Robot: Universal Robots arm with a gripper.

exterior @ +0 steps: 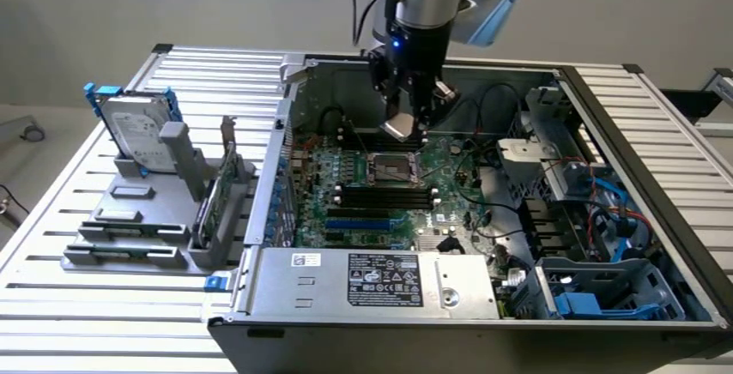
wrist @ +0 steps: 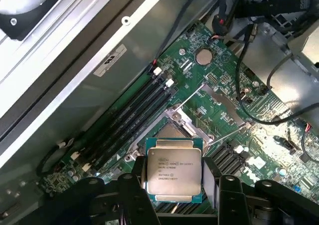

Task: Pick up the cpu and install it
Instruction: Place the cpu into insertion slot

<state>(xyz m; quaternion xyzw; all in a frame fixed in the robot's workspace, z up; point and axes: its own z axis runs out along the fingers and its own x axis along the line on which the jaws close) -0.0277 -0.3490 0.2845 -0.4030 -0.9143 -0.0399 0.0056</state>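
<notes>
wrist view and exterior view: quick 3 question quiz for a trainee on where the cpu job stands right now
1. True or false: the cpu already lies seated in the socket.
2. What sits between the fingers of the gripper? A) a memory stick B) the cpu C) a cable
3. Fill in: at the exterior view's left, outside the case, an upright ___ with blue brackets stands on the grey rack.

Key
1. False: it is held above the motherboard, near the socket.
2. B
3. hard drive
</notes>
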